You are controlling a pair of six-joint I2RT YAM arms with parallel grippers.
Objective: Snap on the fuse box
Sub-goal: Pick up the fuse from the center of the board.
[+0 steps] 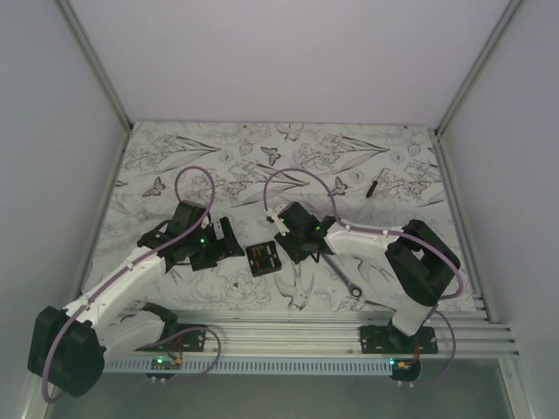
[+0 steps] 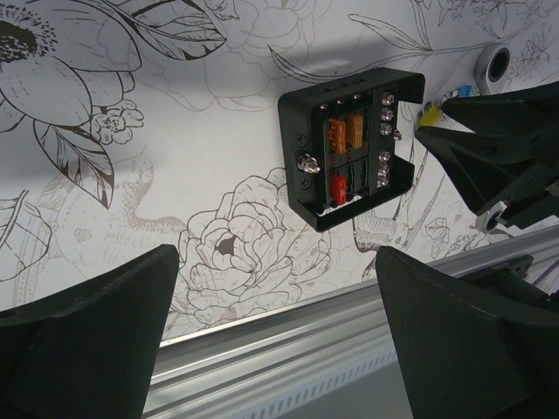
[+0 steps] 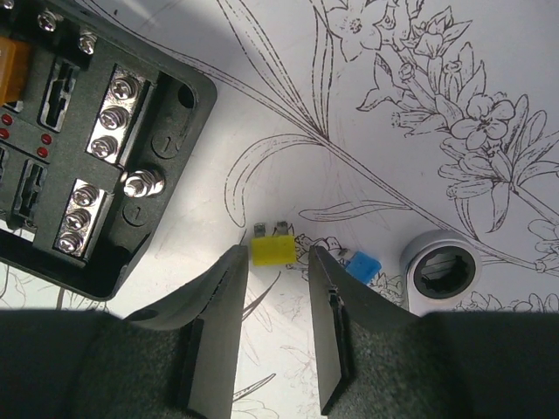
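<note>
Black, square and uncovered, the fuse box [image 2: 295, 122] lies on the flowered surface [image 2: 218, 113], holding orange and red fuses among silver screws. Near it the left gripper [image 2: 275, 262] gapes wide and empty. The right gripper [image 3: 278, 271], narrowed, straddles a loose yellow fuse [image 3: 273, 250] beside the box, a gap on either side.

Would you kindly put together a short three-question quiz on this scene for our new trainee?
1. True or false: the left gripper is shut.
2. What colour is the fuse between the right gripper's fingertips? A blue, B yellow, C red.
3. Fill in: in the top view, the fuse box lies ____ the two grippers.

Key: 1 false; 2 B; 3 between.
</note>
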